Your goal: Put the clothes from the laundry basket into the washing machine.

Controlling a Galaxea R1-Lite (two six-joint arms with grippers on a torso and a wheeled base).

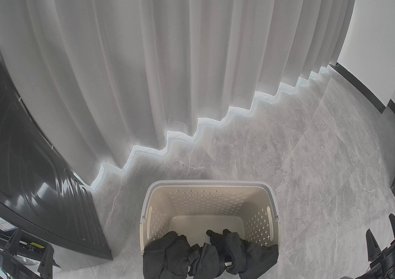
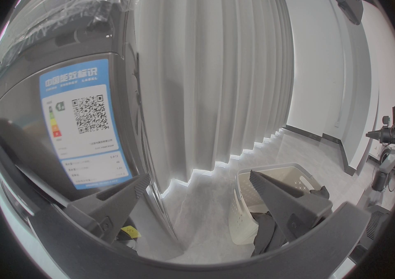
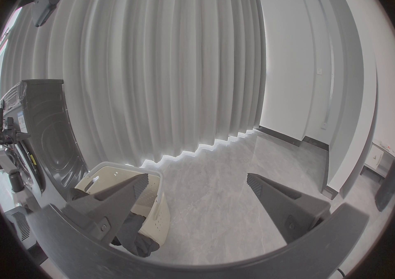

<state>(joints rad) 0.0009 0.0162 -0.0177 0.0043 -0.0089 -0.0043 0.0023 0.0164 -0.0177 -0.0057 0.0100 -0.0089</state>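
Blue-and-white energy label (image 2: 84, 127) with QR code (image 2: 91, 113) on washing machine (image 2: 22, 96)

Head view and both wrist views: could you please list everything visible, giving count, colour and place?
laundry basket: 1, cream, on the floor straight ahead
clothes: a bundle, black, draped over the basket's near rim; number unclear
washing machine: 1, dark grey, left of the basket
label: 1, blue and white, on the machine
curtain: grey, behind the basket
floor: grey stone tiles
wall: white, far right
left gripper: dark grey, fingers apart, beside the machine
right gripper: dark grey, fingers apart, right of the basket
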